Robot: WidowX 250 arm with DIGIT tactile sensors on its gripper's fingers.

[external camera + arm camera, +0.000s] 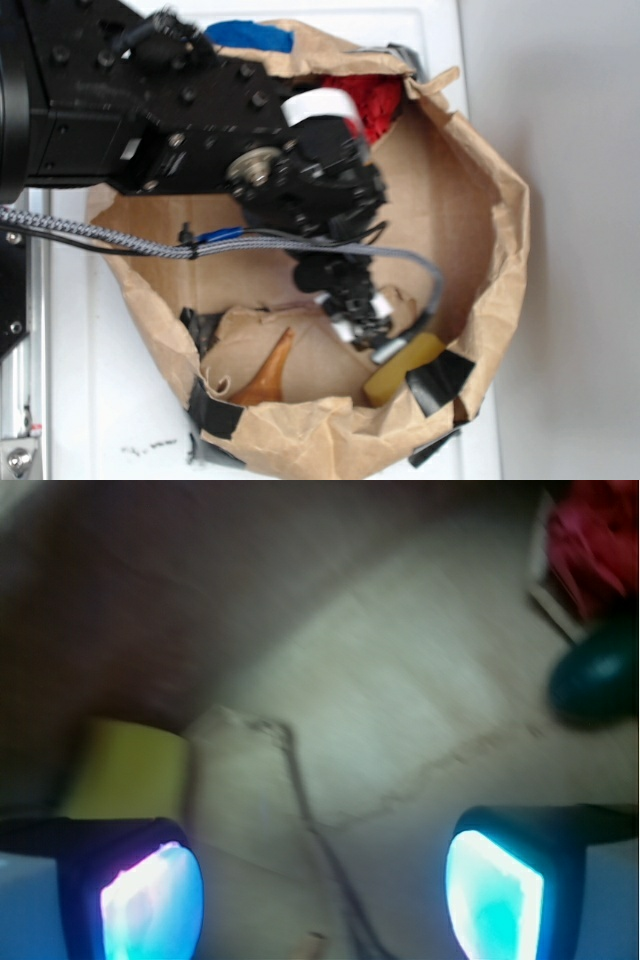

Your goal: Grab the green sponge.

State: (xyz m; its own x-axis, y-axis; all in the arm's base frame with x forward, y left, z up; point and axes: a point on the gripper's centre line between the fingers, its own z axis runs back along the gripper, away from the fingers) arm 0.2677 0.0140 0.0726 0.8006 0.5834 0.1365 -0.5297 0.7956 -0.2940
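Wrist view: gripper (322, 885) wide open, nothing between the glowing pads (150, 900). Green sponge (125, 770) sits just beyond the left pad, on crumpled brown paper, not gripped. Farther off: dark green glossy object (595, 680), red stuff (595, 540) past it. Exterior view: all of it sits inside the brown paper bag (500, 220); sponge against the bag's wall next to black tape (440, 378), amber horn-shaped piece (268, 375) well apart from it, blue item (250, 36) at the far rim.
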